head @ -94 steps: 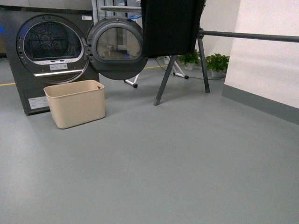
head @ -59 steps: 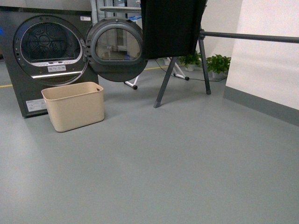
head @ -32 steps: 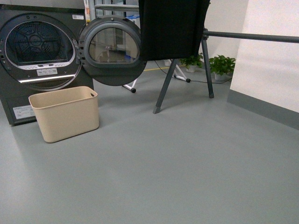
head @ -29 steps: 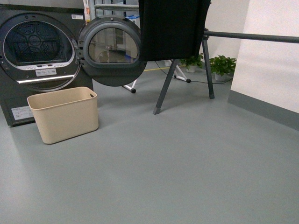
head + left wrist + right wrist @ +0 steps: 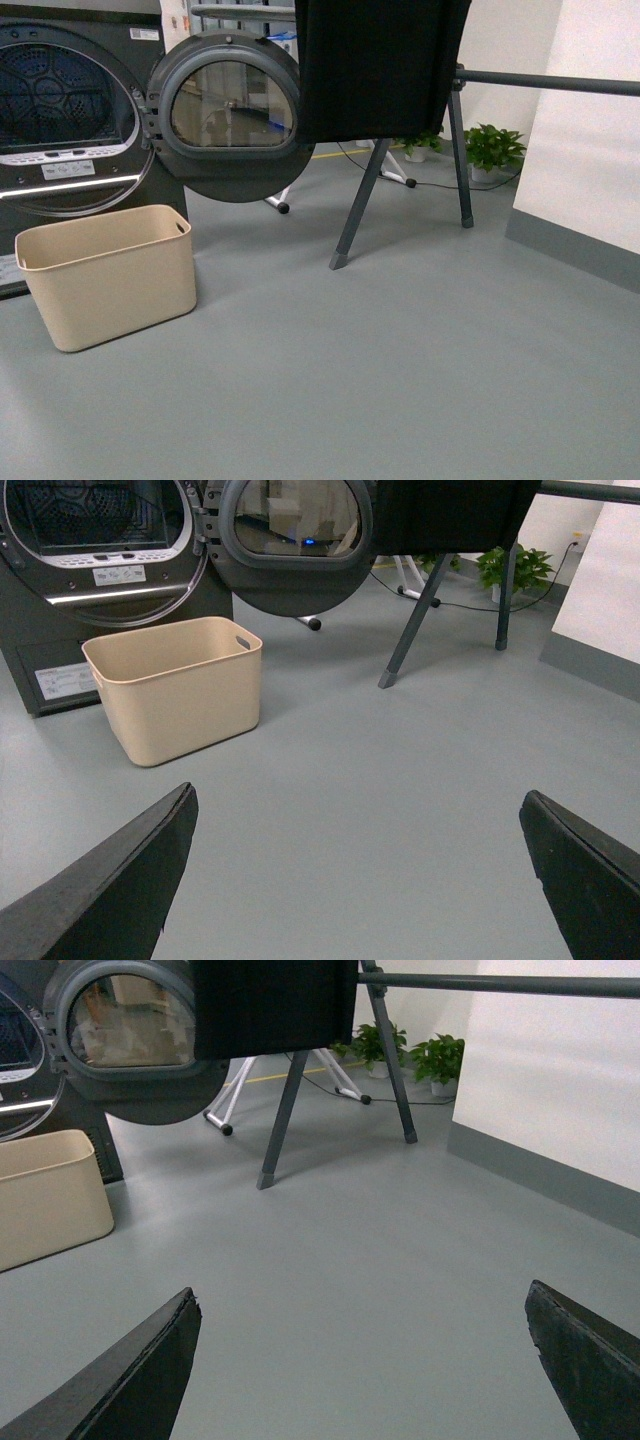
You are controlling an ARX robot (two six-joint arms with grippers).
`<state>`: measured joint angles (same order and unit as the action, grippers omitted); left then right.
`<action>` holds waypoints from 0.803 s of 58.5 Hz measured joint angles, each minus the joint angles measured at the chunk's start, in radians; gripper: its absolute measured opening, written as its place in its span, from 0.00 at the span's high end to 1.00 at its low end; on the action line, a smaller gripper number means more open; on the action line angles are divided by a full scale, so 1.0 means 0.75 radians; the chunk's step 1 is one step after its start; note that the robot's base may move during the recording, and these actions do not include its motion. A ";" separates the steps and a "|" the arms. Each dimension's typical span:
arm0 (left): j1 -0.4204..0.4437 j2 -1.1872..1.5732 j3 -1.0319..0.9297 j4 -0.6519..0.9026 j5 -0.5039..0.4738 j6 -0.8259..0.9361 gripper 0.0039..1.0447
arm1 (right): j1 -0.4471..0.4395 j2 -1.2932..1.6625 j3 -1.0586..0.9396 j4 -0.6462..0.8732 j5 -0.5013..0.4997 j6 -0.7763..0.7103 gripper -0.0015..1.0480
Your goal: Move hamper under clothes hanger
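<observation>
The beige hamper (image 5: 108, 275) stands empty on the grey floor at the left, in front of the dryer; it also shows in the left wrist view (image 5: 180, 685) and at the edge of the right wrist view (image 5: 45, 1198). The clothes hanger (image 5: 550, 82), a dark grey bar on angled legs (image 5: 358, 205), stands at the back right with a black cloth (image 5: 375, 65) over it. The hamper is left of it and apart from it. My left gripper (image 5: 358, 810) is open and empty above bare floor. My right gripper (image 5: 362, 1305) is open and empty too. Neither arm shows in the front view.
A dark grey dryer (image 5: 60, 120) stands behind the hamper, its round door (image 5: 228, 115) swung open toward the rack. A white wall (image 5: 590, 170) with grey skirting runs along the right. Potted plants (image 5: 495, 150) and a floor cable lie behind the rack.
The view has moved forward: the hamper and dryer have slid left and grown larger, and the rack legs are nearer. The hamper itself has not moved on the floor.
</observation>
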<state>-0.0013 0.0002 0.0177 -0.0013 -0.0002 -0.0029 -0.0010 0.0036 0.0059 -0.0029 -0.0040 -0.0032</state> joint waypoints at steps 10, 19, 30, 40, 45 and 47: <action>0.000 0.000 0.000 0.000 0.000 0.000 0.06 | -0.001 0.000 0.000 0.000 0.003 0.000 0.08; 0.000 0.001 0.001 0.000 0.001 0.000 0.06 | -0.001 0.000 0.000 0.000 0.004 0.000 0.08; 0.000 0.000 0.001 -0.001 0.001 0.001 0.06 | 0.001 0.000 0.000 0.000 0.005 0.000 0.08; 0.000 0.001 0.001 0.000 0.004 0.001 0.06 | 0.002 0.000 0.000 0.000 0.007 0.001 0.08; 0.000 0.001 0.001 0.000 -0.001 0.001 0.06 | 0.002 0.000 0.000 -0.001 0.006 -0.001 0.08; 0.000 0.000 0.001 0.000 0.001 0.001 0.06 | 0.002 0.000 0.000 -0.001 0.004 0.000 0.08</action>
<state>-0.0013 0.0002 0.0181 -0.0013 0.0002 -0.0025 0.0002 0.0036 0.0059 -0.0032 -0.0013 -0.0032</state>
